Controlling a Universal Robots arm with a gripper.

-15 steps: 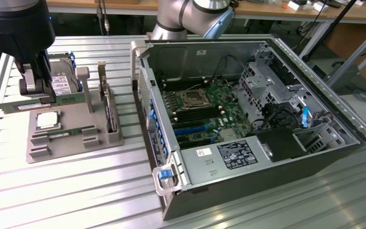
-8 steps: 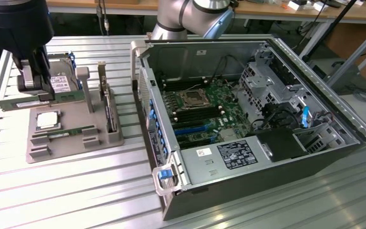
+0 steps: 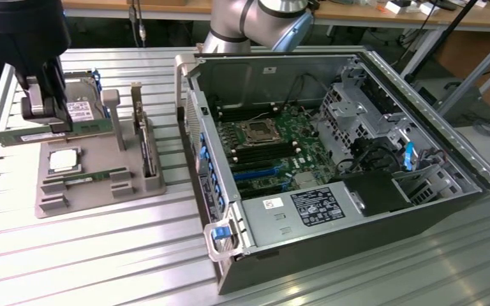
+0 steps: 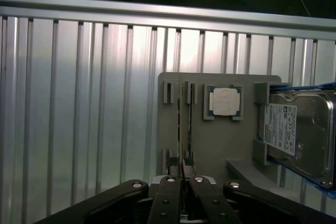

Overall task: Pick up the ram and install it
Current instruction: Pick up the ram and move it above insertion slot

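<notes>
The ram [image 3: 23, 136] is a long green stick hanging level above the grey holder tray [image 3: 100, 191] at the exterior view's left. My gripper [image 3: 58, 122] is shut on its middle. In the wrist view the ram [image 4: 180, 129] appears edge-on as a thin line running out from between the dark fingers [image 4: 169, 188] of my gripper [image 4: 181, 182]. The open computer case [image 3: 330, 210] lies at the exterior view's right. Its green motherboard [image 3: 289, 150] faces up, well apart from the gripper.
The tray holds a square silver processor chip [image 3: 64, 160], another green stick [image 3: 83, 181] in a slot and an upright card with a metal bracket [image 3: 147, 150]. A hard drive [image 4: 296, 132] sits at the tray's far end. The ribbed aluminium table [image 3: 83, 255] surrounds everything.
</notes>
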